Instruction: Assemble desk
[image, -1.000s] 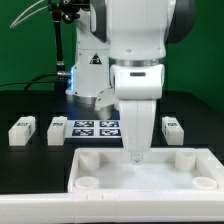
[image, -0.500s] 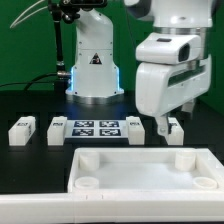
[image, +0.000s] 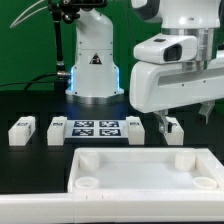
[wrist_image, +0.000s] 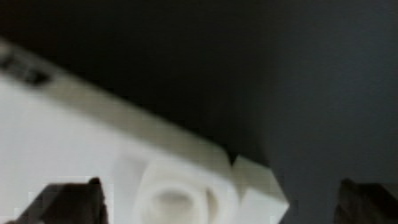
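Note:
The desk top (image: 140, 160), a wide white rimmed tray with round corner sockets, lies at the front of the black table. Behind it lie several short white legs: two at the exterior view's left (image: 22, 131) (image: 55, 130), one by the marker board (image: 135, 127), one at the right (image: 172, 127). My gripper (image: 185, 116) hangs open and turned above that right leg and the top's far right corner, holding nothing. The blurred wrist view shows a corner of the desk top (wrist_image: 107, 130) with a socket (wrist_image: 178, 195) under the gripper (wrist_image: 217, 205), between its dark fingertips (wrist_image: 71, 200).
The marker board (image: 95, 128) lies flat between the legs behind the desk top. The robot's white base (image: 92, 65) stands at the back, with cables to its left. A green wall closes off the rear.
The gripper has swung from over the middle of the desk top's far rim to the exterior view's right and turned, staying open. The parts have not moved.

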